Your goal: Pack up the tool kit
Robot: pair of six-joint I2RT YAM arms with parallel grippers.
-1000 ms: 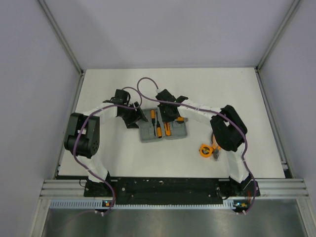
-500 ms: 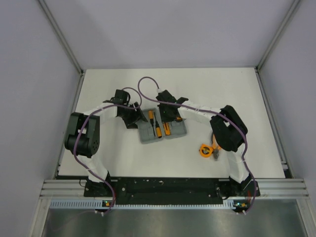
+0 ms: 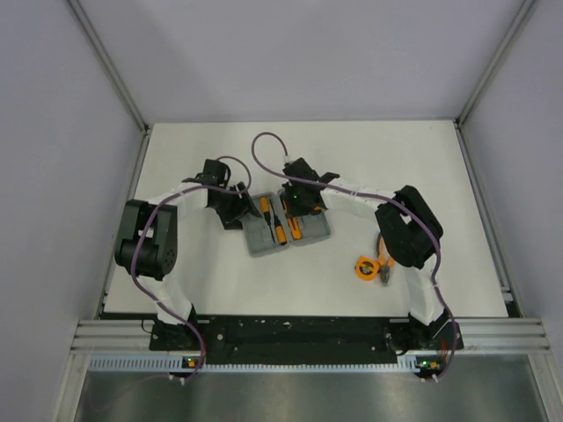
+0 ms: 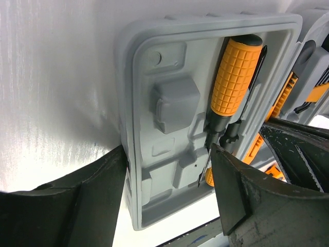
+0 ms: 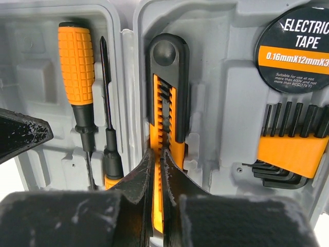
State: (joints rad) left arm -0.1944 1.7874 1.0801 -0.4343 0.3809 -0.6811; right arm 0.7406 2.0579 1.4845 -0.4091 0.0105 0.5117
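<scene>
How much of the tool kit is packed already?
About half. Done: a screwdriver, the tape roll and hex keys sit in the open case. In hand: the right claw, shut, rests on the cutter in its slot, while the open left claw straddles the case's edge. Left: the round tape measure and pliers lie on the table, and the case needs closing.

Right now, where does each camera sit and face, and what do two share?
Top external: above, behind the bases, looking down on the table; both arms show.
Left wrist: on the left arm, facing down into the grey case; left claw open astride its edge.
Right wrist: on the right arm, facing down at the utility knife; right claw shut.
Shared: both wrist views show the orange-handled screwdriver.
</scene>
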